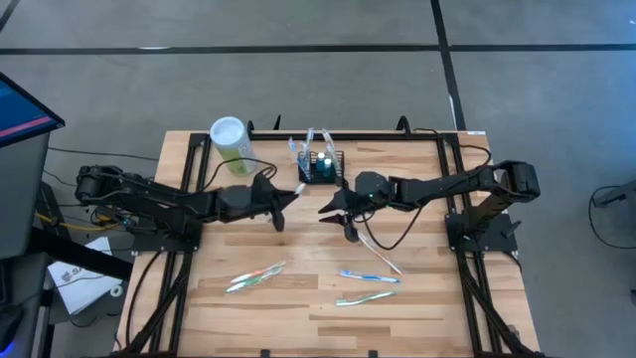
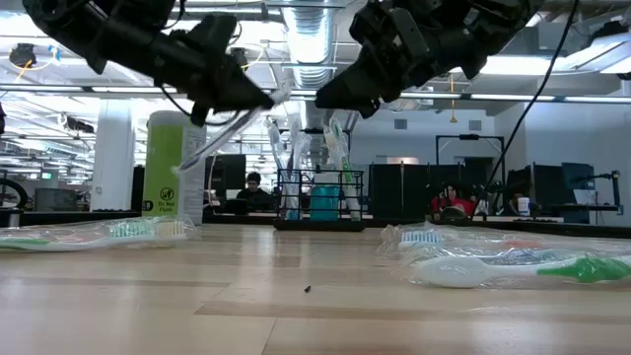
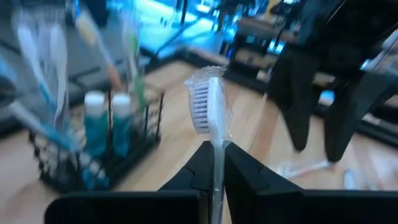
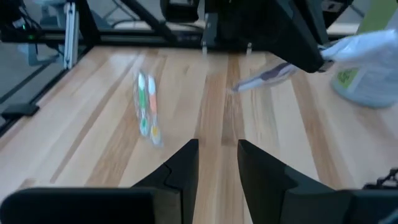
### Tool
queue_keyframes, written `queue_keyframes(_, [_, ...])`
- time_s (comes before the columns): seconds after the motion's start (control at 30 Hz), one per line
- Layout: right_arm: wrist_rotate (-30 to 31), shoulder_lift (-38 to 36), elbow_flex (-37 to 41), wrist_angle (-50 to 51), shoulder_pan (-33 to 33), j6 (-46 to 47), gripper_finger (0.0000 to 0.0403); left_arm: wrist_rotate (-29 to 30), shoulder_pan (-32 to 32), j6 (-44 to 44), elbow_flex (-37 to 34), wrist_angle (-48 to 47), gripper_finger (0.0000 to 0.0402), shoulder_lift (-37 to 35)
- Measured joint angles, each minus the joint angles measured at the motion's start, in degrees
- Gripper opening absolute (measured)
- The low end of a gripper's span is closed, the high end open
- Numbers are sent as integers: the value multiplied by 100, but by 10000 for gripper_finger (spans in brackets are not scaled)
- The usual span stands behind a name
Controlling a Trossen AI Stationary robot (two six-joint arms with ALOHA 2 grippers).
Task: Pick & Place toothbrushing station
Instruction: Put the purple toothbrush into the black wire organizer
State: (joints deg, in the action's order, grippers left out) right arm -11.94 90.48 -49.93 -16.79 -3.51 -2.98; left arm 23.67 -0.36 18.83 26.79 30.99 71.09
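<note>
The toothbrushing station, a small black wire-mesh basket (image 1: 320, 165), stands at the table's far middle with several toothbrushes and white-capped blue bottles upright in it; it also shows in the left wrist view (image 3: 93, 146). My left gripper (image 1: 291, 196) hovers just near-left of it, shut on a clear-wrapped white toothbrush (image 3: 208, 102). My right gripper (image 1: 336, 212) hangs open above the table to the basket's near right, with nothing between its fingers (image 4: 217, 149). My left gripper pinches the wrapped toothbrush between its two fingers at the neck just below the bristle head (image 3: 216, 142). The head sticks out beyond the fingertips. The fingers come nearly level from the table's left. The brush is lifted clear, its handle (image 2: 212, 138) slanting down behind the fingers.
A pale-green cylinder with a white lid (image 1: 230, 142) stands left of the basket. Wrapped toothbrushes lie on the near half of the table: two at the left (image 1: 256, 276), two at the right (image 1: 370, 276) (image 1: 366, 298), and a white one (image 1: 383, 259) under my right arm.
</note>
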Motion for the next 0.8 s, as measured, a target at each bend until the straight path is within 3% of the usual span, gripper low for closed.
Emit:
queue_keyframes(0.47, [0,0,0,-890,-90,1,103,-903,0,-779,0,1749,13,0])
queue_keyframes(0.8, [1,0,0,-2069,-156,259,103,-1185,-4,-1259,9,2785,12,27])
